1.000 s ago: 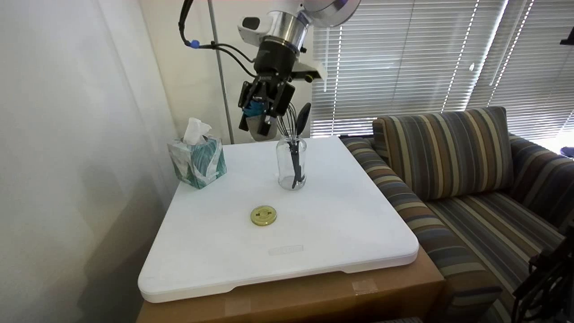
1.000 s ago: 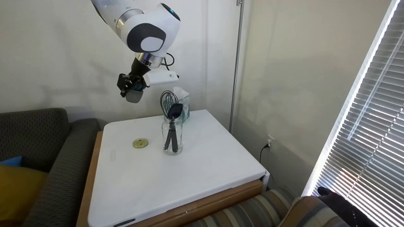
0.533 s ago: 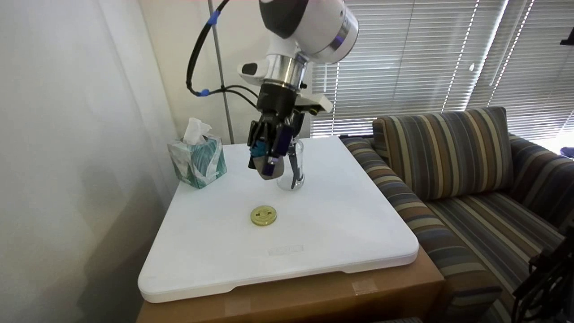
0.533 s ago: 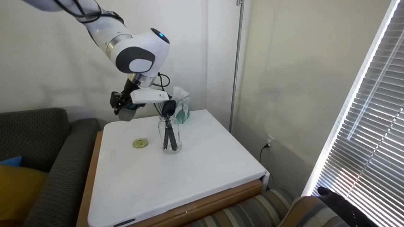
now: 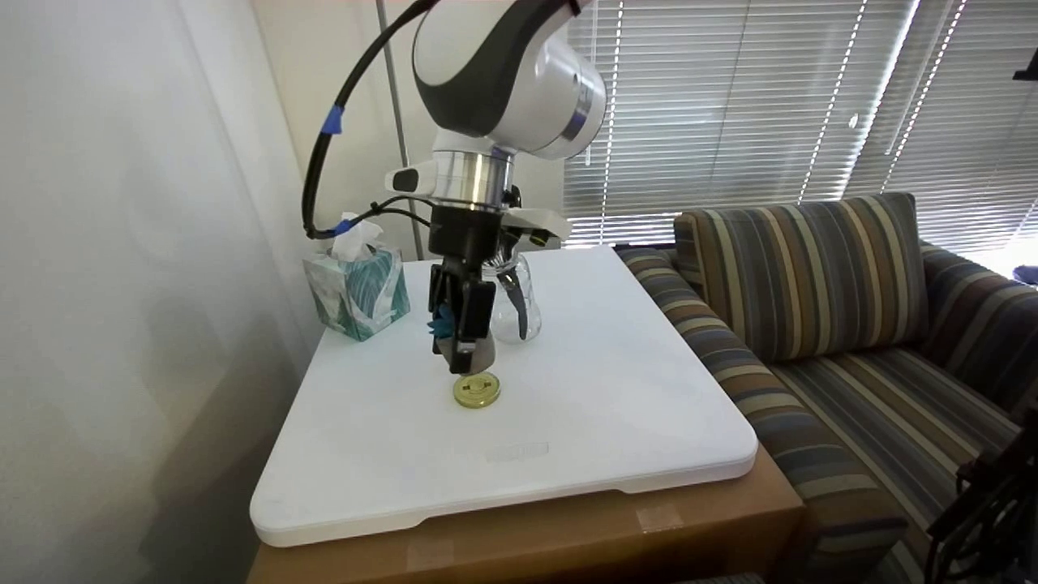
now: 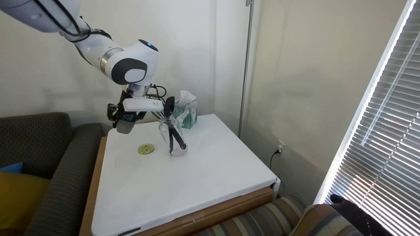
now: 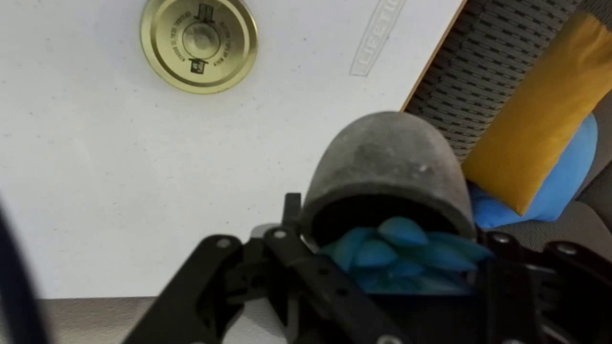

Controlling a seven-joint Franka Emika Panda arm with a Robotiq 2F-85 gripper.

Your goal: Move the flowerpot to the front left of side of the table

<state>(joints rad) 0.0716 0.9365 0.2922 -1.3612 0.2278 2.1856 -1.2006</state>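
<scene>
The flowerpot is a grey rounded pot with a blue-green succulent. It shows in both exterior views point(image 5: 480, 357) point(image 6: 125, 127) and in the wrist view point(image 7: 387, 153). My gripper point(image 5: 451, 355) is shut on the pot, one finger on each side of its rim, as the wrist view point(image 7: 387, 220) shows. The pot hangs tilted above the white table point(image 5: 365, 470), apart from its surface. The gripper's fingers hide part of the pot and plant in both exterior views.
A glass jar point(image 6: 179, 149) with a whisk and dark utensils leans toward the arm; the utensils seem to touch the wrist's white housing. A gold lid point(image 5: 477, 396) lies near the pot. A tissue box point(image 5: 361, 294) stands by the wall. Sofas point(image 5: 811, 284) point(image 6: 62, 154) flank the table.
The arm has come down, bringing the held flowerpot from high above the table to much lower, close to the gold lid. The glass jar has gone from upright to leaning.
</scene>
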